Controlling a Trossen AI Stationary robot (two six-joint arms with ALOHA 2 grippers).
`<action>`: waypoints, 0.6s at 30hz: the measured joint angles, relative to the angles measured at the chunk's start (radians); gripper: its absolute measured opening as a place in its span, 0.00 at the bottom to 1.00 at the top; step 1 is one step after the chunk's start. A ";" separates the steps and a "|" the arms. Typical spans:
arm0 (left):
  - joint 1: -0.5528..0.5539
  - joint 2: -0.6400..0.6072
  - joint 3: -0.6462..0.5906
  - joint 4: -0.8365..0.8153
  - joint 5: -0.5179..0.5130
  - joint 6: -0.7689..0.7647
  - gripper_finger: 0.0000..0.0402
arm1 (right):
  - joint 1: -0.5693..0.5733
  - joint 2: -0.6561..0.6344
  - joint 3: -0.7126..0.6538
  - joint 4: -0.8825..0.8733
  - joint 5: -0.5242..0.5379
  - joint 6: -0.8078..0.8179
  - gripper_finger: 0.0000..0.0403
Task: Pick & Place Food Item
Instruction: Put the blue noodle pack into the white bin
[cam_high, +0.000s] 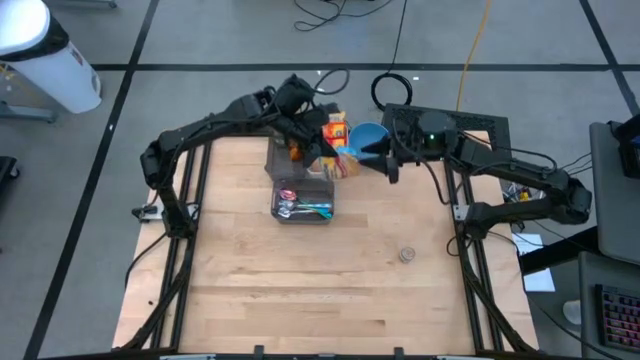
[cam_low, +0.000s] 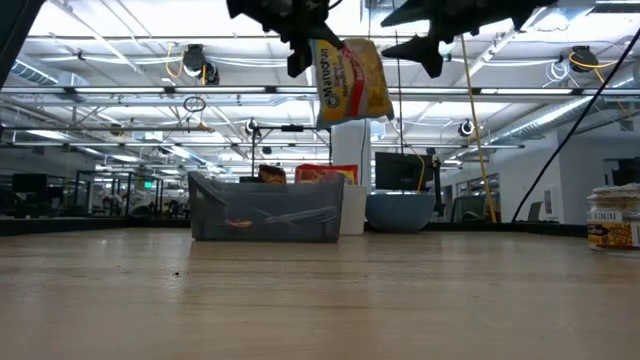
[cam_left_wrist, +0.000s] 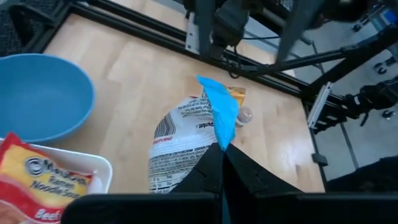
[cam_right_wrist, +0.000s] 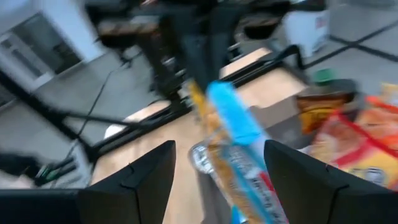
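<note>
Blur smears the right wrist view, so the noodle packet (cam_right_wrist: 239, 158) is seen there only as a streak with a blue edge between the right gripper's (cam_right_wrist: 217, 180) widely parted fingers, with no contact shown. In the low view the arms are cut off at the top edge; the packet (cam_low: 348, 80) is shown hanging well above the table (cam_low: 320, 290), pinched at its top by dark fingers. The left wrist view settles the grip: the left gripper (cam_left_wrist: 222, 163) is clamped shut on the packet's blue end, packet dangling over bare wood. From above, the packet (cam_high: 345, 160) is mostly in plain view between both grippers, near the blue bowl (cam_high: 368, 135). The grey bin (cam_high: 303, 200) contents are hard to make out. A small jar (cam_high: 407, 255) is seen from above; the low view crops it at the right edge.
</note>
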 joint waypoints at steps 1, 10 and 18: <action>0.007 0.000 0.000 -0.001 0.001 0.007 0.00 | -0.014 0.000 0.000 0.004 0.016 0.015 0.59; 0.128 0.000 0.000 -0.104 0.084 0.156 0.01 | -0.132 0.000 0.000 0.070 0.036 0.125 0.63; 0.223 0.004 0.000 -0.142 0.116 0.288 0.00 | -0.168 0.021 -0.001 0.082 0.065 0.177 0.64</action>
